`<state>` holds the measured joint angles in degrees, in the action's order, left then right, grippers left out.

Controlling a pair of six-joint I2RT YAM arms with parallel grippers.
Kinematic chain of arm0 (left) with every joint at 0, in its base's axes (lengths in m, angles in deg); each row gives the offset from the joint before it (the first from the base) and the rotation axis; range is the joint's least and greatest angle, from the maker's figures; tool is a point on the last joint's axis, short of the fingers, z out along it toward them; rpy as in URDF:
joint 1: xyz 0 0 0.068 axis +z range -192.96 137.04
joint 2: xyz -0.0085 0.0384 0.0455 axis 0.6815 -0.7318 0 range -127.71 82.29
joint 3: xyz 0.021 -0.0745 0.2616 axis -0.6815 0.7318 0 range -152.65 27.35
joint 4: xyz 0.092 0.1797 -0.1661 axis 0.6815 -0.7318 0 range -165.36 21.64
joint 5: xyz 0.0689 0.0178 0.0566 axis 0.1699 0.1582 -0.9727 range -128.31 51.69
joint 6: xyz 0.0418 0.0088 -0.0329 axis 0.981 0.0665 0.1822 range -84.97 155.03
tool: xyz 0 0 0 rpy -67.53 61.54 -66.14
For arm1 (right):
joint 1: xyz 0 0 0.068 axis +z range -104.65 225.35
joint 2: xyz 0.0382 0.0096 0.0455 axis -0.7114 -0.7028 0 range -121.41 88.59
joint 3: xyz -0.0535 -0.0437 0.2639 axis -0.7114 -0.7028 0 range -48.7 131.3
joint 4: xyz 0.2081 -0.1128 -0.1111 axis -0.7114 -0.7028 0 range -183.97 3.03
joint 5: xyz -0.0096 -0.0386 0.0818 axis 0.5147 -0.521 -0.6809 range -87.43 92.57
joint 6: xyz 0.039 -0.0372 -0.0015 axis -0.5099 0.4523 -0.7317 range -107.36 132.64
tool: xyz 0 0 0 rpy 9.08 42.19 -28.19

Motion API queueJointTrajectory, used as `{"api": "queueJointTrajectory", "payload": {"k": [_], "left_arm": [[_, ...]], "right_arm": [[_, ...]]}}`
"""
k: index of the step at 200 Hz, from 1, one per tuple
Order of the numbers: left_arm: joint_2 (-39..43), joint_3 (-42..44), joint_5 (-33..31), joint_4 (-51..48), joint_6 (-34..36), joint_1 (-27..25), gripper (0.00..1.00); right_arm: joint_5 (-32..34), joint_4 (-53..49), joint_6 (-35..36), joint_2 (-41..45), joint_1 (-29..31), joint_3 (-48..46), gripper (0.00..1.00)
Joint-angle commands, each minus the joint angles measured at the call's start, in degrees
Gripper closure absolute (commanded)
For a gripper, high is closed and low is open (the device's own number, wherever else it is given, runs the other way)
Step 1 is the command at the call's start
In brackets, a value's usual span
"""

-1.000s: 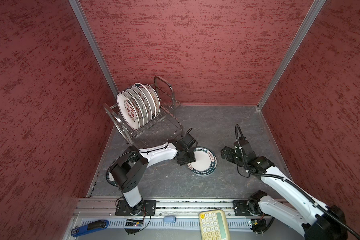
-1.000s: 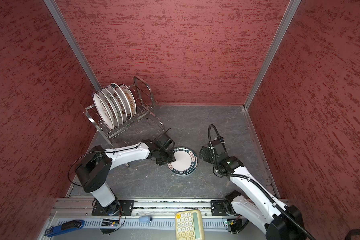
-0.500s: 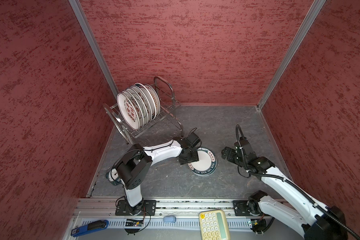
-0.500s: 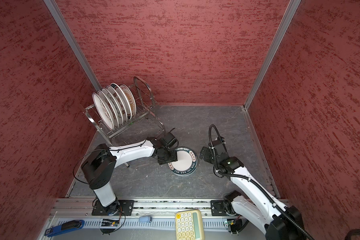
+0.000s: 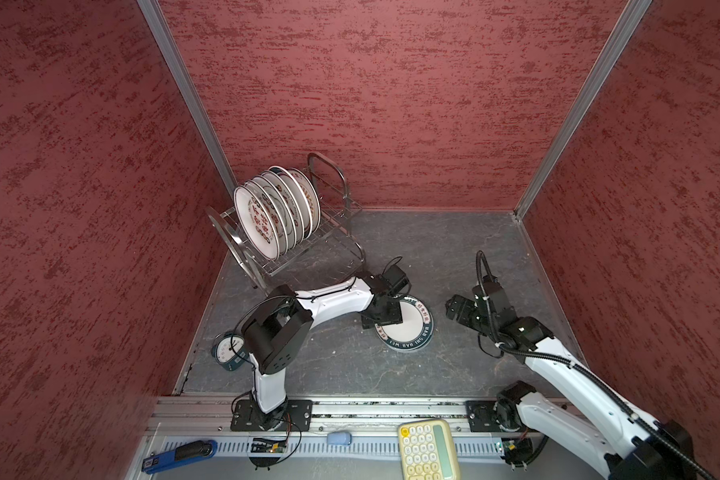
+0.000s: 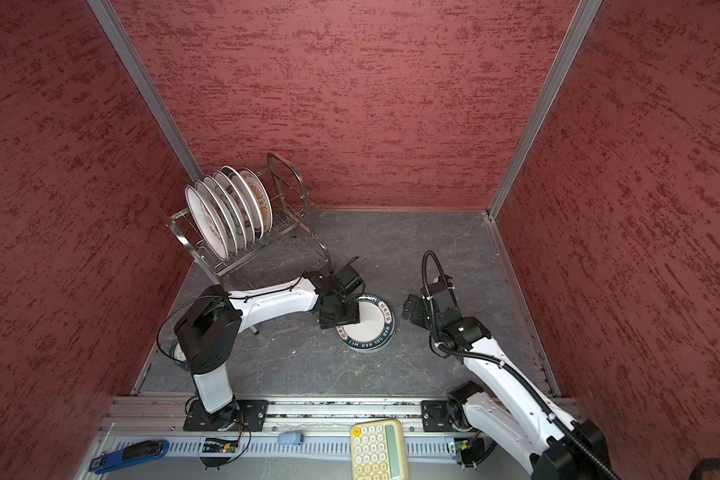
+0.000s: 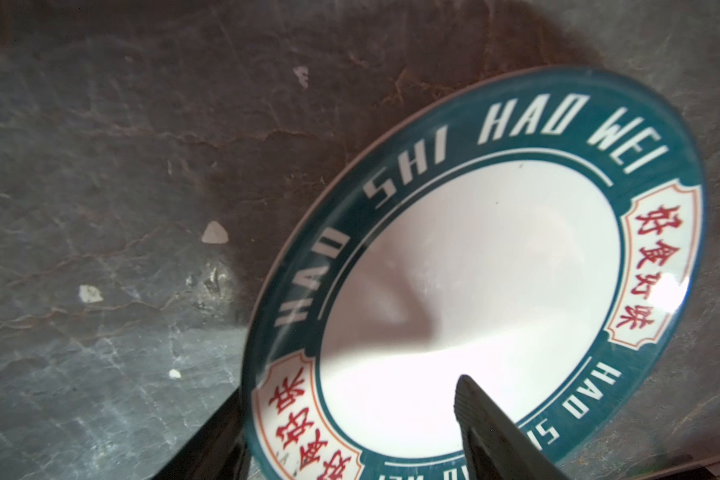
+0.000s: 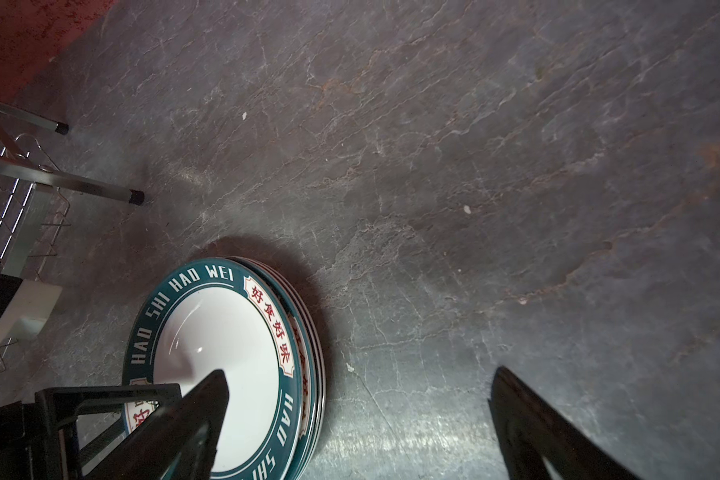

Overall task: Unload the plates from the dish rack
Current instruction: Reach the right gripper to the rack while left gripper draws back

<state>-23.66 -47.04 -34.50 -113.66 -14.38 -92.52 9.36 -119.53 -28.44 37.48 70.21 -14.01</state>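
Observation:
The dish rack stands at the back left, with several white plates upright in it. A low stack of teal-rimmed plates lies flat on the floor in the middle. My left gripper is open at the stack's left edge. One finger is over the top plate's white centre and the other is outside its rim. My right gripper is open and empty, low over bare floor just right of the stack.
A small teal alarm clock sits by the left arm's base, partly hidden. The rack's legs stand close behind the stack. A yellow calculator and a blue tool lie on the front rail. Red walls close in three sides.
The left arm's elbow has swung right and its gripper has shifted slightly further over the stack. The stack and the right arm have not moved.

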Motion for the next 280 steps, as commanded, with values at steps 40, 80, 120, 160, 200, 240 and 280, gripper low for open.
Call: {"api": "queueJointTrajectory", "payload": {"k": [40, 80, 120, 160, 200, 240, 280], "left_arm": [[-2.9, -3.9, -1.2, -3.0, 1.4, -1.6, 0.19], [-2.7, -3.8, -2.0, -3.9, 1.2, -1.7, 0.17], [1.9, -1.1, -5.6, -5.0, 0.0, -1.0, 0.12], [8.6, 4.9, -7.6, -4.2, 0.2, 1.8, 0.07], [15.4, 9.8, -9.3, -3.8, 0.8, 4.4, 0.00], [22.2, 15.0, -10.3, -3.4, -0.8, 5.9, 0.01], [26.6, 19.3, -12.4, -4.3, -3.4, 6.9, 0.01]], "right_arm": [[0.9, -0.7, 0.8, 2.0, -1.2, -1.3, 0.01], [0.6, -0.8, 1.1, 2.3, -1.5, -1.2, 0.01], [-1.2, 0.6, 4.2, 1.2, -1.5, 1.7, 0.01], [-4.5, 2.6, 14.6, -2.0, -1.5, 13.8, 0.01], [-11.8, 5.3, 23.8, -11.0, -1.3, 31.5, 0.01], [-11.3, 5.3, 25.7, -24.0, 3.5, 50.4, 0.01], [-2.1, 2.2, 28.7, -38.3, 13.3, 69.5, 0.01]]}}
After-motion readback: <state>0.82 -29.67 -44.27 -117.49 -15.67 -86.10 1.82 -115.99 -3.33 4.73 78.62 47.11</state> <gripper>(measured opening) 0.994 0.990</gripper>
